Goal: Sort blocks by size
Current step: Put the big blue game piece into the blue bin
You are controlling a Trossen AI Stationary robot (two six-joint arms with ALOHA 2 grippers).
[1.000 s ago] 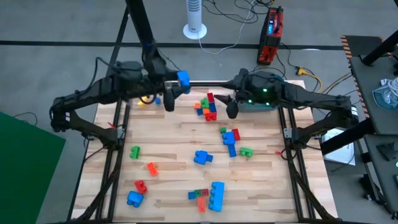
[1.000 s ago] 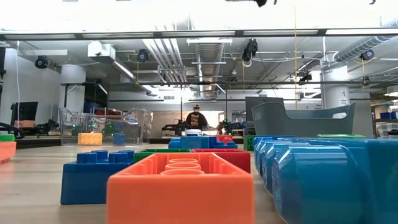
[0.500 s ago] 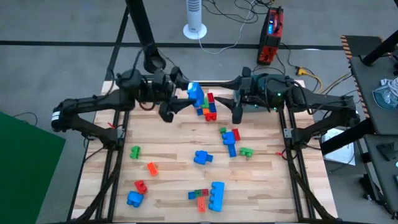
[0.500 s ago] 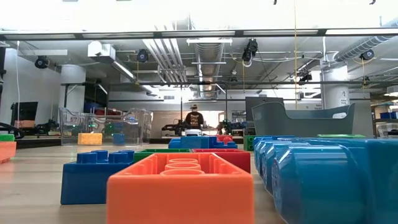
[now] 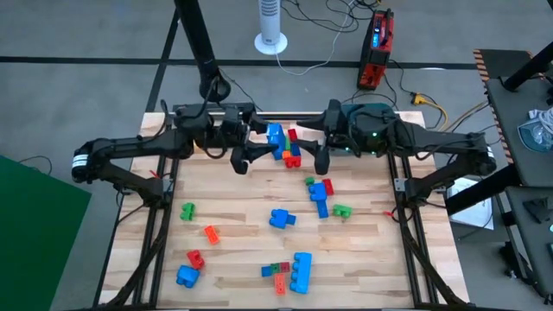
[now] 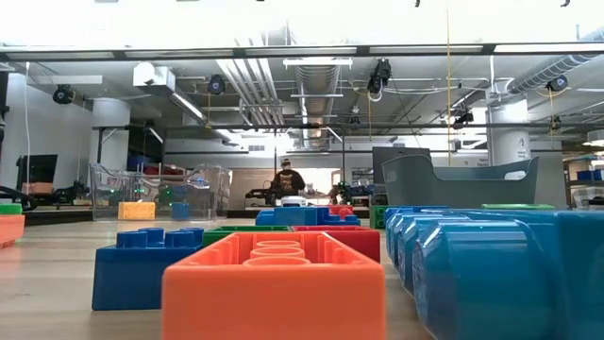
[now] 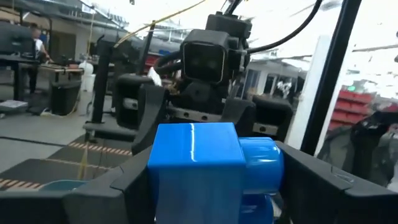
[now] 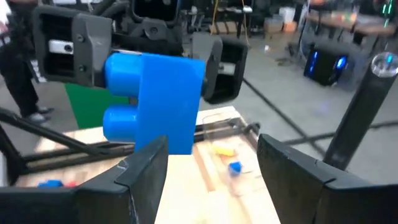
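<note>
Two grippers face each other over the far middle of the table (image 5: 363,250): the left gripper (image 5: 259,145) has its jaws clamped on a chunky blue block (image 5: 275,136), held in the air, while the right gripper (image 5: 321,155) waits just beside it, jaws spread wide and empty.

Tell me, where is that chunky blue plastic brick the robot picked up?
The chunky blue plastic brick hangs clamped in the left gripper above the table's far edge, facing the right gripper.
</note>
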